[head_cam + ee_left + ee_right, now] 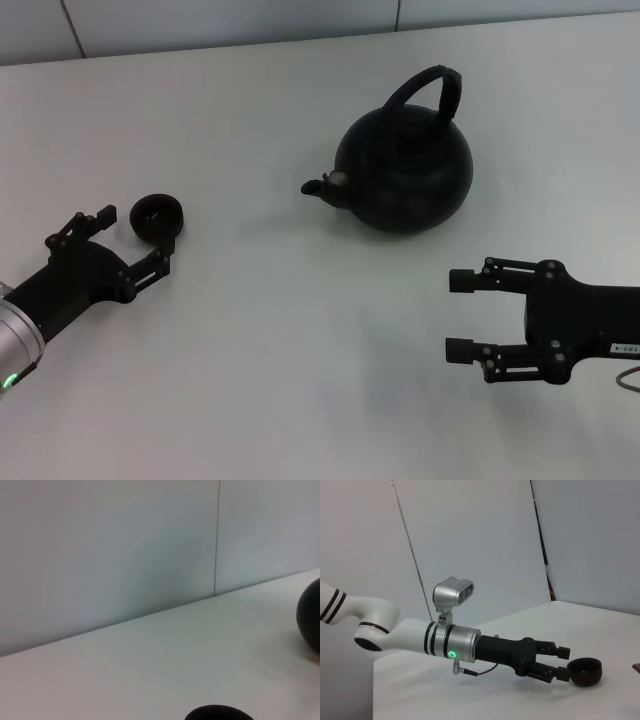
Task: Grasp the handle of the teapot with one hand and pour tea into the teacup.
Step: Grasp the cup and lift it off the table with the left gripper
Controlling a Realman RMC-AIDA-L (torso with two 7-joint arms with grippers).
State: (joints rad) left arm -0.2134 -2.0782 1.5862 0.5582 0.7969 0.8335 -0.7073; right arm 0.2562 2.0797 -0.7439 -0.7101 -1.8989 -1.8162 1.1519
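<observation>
The matte black teapot [405,175] stands on the white table [300,350] right of the middle, its spout [320,186] pointing left. Its arched handle [432,88] stands upright and free. The small black teacup [157,217] sits at the left. My left gripper [132,240] is open, with the cup just ahead of its fingertips; I cannot tell if they touch. My right gripper [460,315] is open and empty, near the front right, well short of the teapot. The right wrist view shows the left gripper [562,662] beside the teacup [585,671]. The left wrist view shows the teacup's rim [218,713] and the teapot's side [311,611].
A grey panelled wall [200,25] runs behind the table's far edge. The left arm's silver wrist [452,642] carries a camera [452,592].
</observation>
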